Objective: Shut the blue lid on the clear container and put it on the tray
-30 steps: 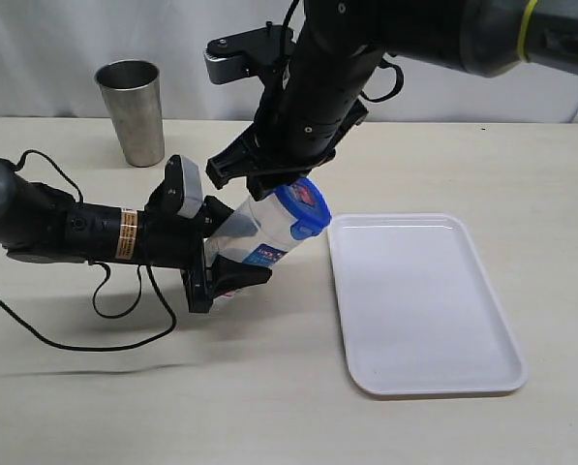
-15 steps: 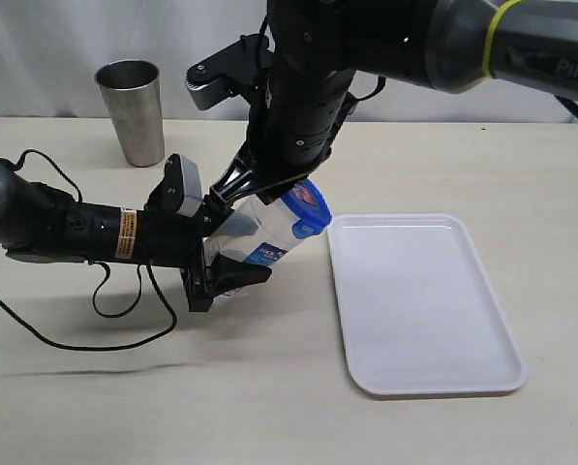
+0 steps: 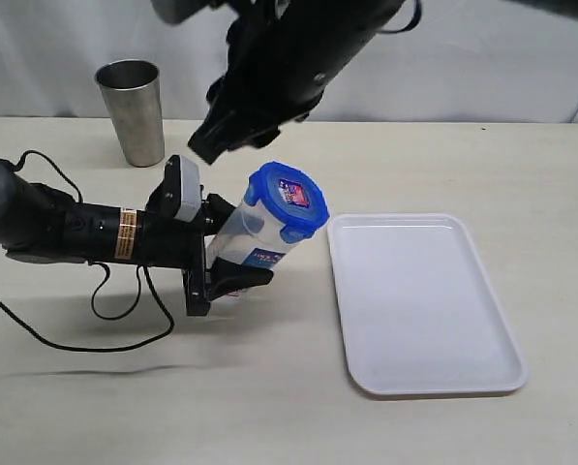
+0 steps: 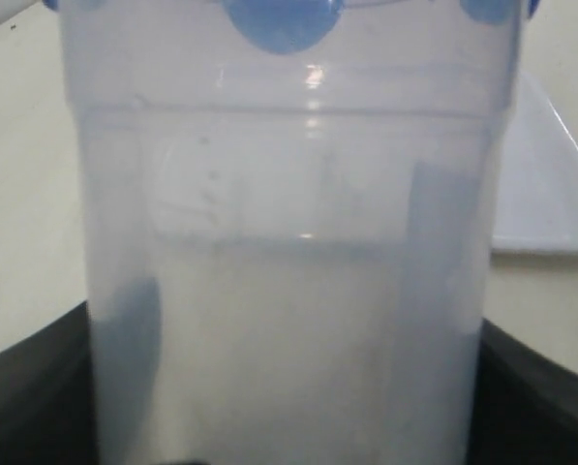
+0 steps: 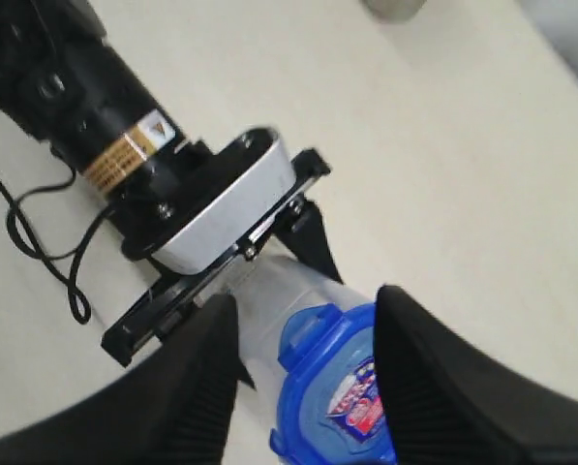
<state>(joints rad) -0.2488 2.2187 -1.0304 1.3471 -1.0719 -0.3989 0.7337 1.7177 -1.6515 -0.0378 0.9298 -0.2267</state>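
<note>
Exterior view, left to right.

- The left arm (image 3: pixel 66 228) lies low along the bench (image 3: pixel 269 407), reaching in from 9 o'clock. A black cable (image 3: pixel 124 315) loops on the bench beside it.
- The steel tumbler (image 3: pixel 131 111) stands upright at 10 o'clock from the container, well apart from it.
- The left hand (image 3: pixel 232 247) pinches the clear container (image 3: pixel 255 223) low on its body, one finger on each side, next to the printed label (image 3: pixel 267 257).
- The container is tilted, mouth toward 1 o'clock. Its base is hidden behind the hand, so I can't tell whether it touches the bench.
- In the left wrist view the container (image 4: pixel 289 271) fills the frame between two dark fingers.
- The blue lid (image 3: pixel 287 199) sits on the container mouth, sticker up, with flaps hanging down the rim. I can't tell whether they're latched.
- The right hand (image 3: pixel 221 140) hangs at 11 o'clock from the lid, not touching it, and is spread.
- In the right wrist view the lid (image 5: pixel 332 387) sits below the gap between the two fingers (image 5: pixel 197 387).
- The tray (image 3: pixel 424 373) lies flat on the bench at 3 o'clock from the container. Its far-left corner is near the lid but apart from it. The container is off the tray.
</note>
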